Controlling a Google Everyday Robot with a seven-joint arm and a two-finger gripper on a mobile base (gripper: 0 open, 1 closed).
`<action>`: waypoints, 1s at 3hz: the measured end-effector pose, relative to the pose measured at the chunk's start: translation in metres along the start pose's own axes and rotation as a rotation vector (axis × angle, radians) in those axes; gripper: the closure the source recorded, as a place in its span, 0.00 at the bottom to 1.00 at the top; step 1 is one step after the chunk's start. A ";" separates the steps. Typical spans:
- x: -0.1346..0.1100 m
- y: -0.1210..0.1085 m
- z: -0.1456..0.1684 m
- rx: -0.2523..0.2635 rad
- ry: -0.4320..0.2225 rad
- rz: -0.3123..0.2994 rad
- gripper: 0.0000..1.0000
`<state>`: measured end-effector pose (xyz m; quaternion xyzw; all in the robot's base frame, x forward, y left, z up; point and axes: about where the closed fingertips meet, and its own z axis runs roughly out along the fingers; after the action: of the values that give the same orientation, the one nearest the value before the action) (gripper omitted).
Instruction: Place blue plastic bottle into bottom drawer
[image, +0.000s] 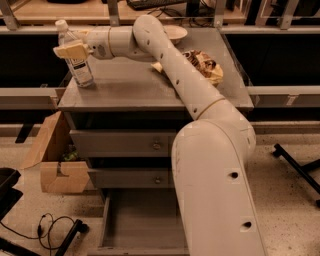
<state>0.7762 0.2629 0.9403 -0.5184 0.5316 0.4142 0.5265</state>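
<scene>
The blue plastic bottle (77, 57), clear with a white cap and a white label, stands at the left end of the grey cabinet top (135, 87), leaning to the left with its base on the surface. My gripper (72, 50) is at the bottle's upper body, overlapping it just above the label, with the arm reaching in from the right. The bottom drawer (137, 222) is pulled out at the foot of the cabinet, and its flat grey floor shows. My arm's large lower segment (215, 190) covers the drawer's right side.
A crumpled chip bag (205, 65) and a pale plate (175, 32) lie on the cabinet top behind my arm. Two shut drawer fronts with small knobs (156, 146) sit above the open drawer. An open cardboard box (55, 160) and cables (50, 227) are on the floor at the left.
</scene>
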 end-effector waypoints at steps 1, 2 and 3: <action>0.000 0.000 0.000 0.000 0.000 0.001 0.94; 0.000 0.000 0.000 0.000 0.000 0.000 1.00; -0.006 0.005 -0.007 0.025 -0.005 -0.002 1.00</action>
<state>0.7696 0.2578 0.9467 -0.5113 0.5350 0.4084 0.5344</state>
